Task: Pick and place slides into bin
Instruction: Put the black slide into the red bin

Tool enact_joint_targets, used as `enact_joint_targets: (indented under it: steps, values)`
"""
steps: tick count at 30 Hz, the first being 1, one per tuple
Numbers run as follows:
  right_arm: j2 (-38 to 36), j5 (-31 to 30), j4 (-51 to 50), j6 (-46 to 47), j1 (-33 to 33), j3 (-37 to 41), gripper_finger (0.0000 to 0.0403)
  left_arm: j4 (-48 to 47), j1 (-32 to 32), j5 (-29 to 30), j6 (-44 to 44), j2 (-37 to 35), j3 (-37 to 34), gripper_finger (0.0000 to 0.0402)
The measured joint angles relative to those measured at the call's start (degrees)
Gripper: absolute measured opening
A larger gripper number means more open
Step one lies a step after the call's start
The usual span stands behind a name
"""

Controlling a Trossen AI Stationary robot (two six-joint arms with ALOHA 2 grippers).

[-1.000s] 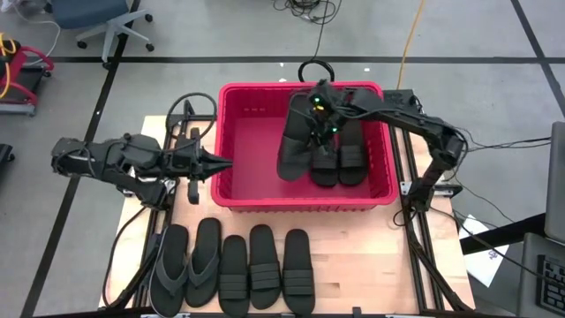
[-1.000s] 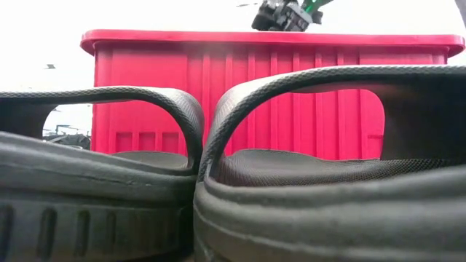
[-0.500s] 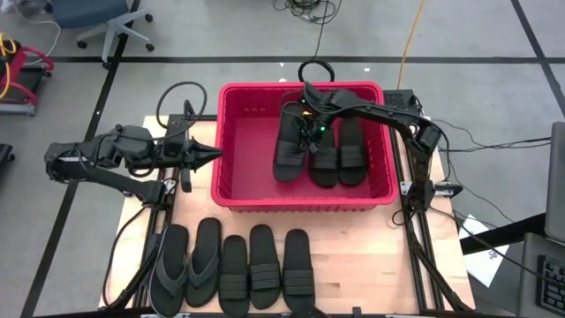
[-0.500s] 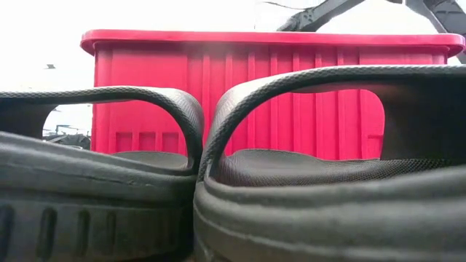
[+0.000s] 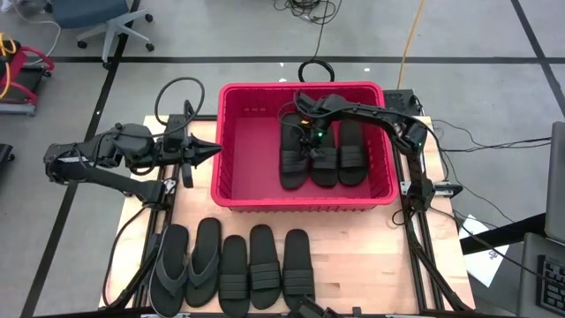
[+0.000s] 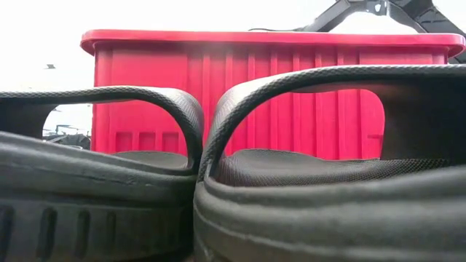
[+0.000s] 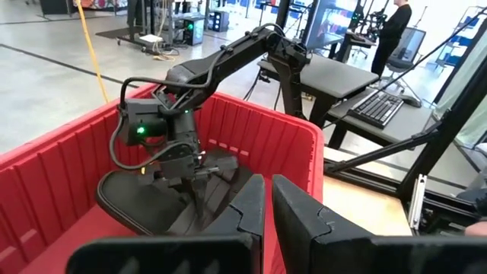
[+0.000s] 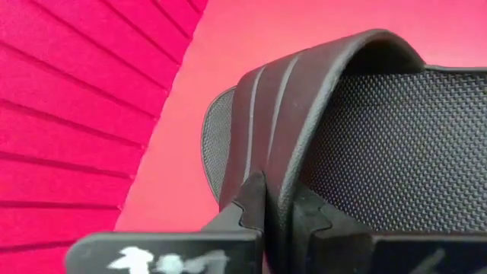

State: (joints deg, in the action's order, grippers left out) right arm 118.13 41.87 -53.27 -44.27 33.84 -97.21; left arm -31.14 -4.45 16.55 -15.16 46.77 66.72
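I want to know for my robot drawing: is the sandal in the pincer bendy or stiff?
Probably bendy: the sandal looks like soft, textured rubber. Its ribbed strap likely squashes in the right pincer. Lying flat in the bin, it shouldn't roll.

Table: you have a light wooden top [image 5: 371,256] on a dark metal frame, seen from above.
Floor: grey, crossed by dark tape lines [image 5: 265,60].
Office chair: its star base and blue seat [image 5: 106,26] sit at the far left corner of your overhead picture.
Yellow cable: it runs [image 5: 411,35] across the floor beyond the table.
Black cable loop: look just behind the table's far edge [image 5: 315,69].
Papers: white sheets [image 5: 485,256] lie on the floor to the right.
Keyboard: on a dark desk [image 7: 380,106] in the left wrist view.
Person: someone in dark clothes [image 7: 396,30] stands far back beside monitors.
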Motion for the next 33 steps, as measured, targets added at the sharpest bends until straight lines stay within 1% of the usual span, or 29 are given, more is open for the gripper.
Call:
enact_joint_targets:
  steps: [6, 14, 17, 22, 25, 33]
  values:
    - [0.0, -0.4, 1.3, -1.2, 0.5, 0.0, 0.0006, 0.0, 0.0, 0.0, 0.0, 0.0, 0.0, 0.0024]
    - [0.0, -0.1, -0.1, -2.9, 0.7, 0.0, 0.0008, 0.0, 0.0, 0.0, 0.0, 0.0, 0.0, 0.0024]
    - [0.0, -0.1, -0.1, -3.2, 0.7, 0.0, 0.0015, 0.0, 0.0, 0.0, 1.2, 0.0, 0.0, 0.0024]
    - [0.0, -0.2, -0.1, -4.3, 0.7, 0.0, 0.0047, 0.0, 0.0, 0.0, 1.7, 0.0, 0.0, 0.0024]
    - [0.0, -2.5, 0.1, -4.3, 0.6, 0.0, 0.0073, 0.0, 0.0, 0.0, 1.5, 0.0, 0.0, 0.0024]
    - [0.0, -5.0, 2.3, -3.1, 0.5, 0.0, 0.0135, 0.1, 0.0, -1.5, 0.4, 0.0, 0.0, 0.0024]
